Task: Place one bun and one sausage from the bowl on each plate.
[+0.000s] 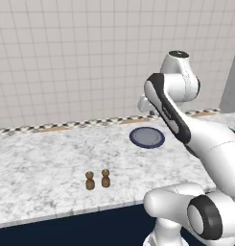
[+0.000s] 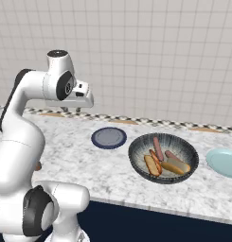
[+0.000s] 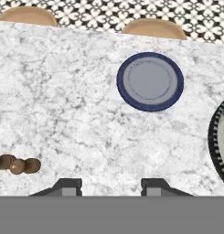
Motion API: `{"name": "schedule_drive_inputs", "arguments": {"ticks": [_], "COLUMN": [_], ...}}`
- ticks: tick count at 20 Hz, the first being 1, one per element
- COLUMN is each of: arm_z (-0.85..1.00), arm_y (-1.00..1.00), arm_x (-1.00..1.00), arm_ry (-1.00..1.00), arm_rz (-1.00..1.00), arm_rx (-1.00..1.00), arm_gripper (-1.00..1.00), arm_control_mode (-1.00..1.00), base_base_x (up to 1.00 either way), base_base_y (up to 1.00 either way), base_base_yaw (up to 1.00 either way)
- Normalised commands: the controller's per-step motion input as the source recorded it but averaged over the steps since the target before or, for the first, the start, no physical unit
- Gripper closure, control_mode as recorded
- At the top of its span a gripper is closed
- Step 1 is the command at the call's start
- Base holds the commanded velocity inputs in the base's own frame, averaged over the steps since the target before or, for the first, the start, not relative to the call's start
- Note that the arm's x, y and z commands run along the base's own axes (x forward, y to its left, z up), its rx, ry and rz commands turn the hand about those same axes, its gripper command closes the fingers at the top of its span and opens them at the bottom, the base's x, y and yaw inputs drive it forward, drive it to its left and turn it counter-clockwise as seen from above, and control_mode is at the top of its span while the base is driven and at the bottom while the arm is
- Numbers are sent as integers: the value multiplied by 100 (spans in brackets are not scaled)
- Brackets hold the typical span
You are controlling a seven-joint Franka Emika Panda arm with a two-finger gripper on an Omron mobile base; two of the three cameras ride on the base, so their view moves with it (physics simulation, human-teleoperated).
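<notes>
The large dark grey ribbed bowl stands on the counter and holds two reddish sausages and two buns. Its rim shows at the right edge of the hand view. Left of the bowl lies the dark navy plate, bare. On the bowl's right sits the pale light blue plate, also bare. My gripper hangs open above the counter, left of the navy plate and well away from the bowl, with nothing between its fingers.
Two small brown shakers stand near the counter's front edge, left of the arm. A tiled wall stands beyond the patterned floor behind the counter.
</notes>
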Motion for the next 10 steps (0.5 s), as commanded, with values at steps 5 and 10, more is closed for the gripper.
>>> {"name": "schedule_drive_inputs", "arguments": {"ticks": [5, 10], "arm_z": [-15, -24], "arm_y": [-72, -100], "arm_x": [-20, -24], "arm_ry": [0, 2], "arm_rz": [0, -1], "arm_rx": [3, 11], "arm_gripper": [-100, -100], "arm_control_mode": [-100, -100], "base_base_x": [0, 0], "base_base_y": [0, 0], "base_base_yaw": [0, 0]}}
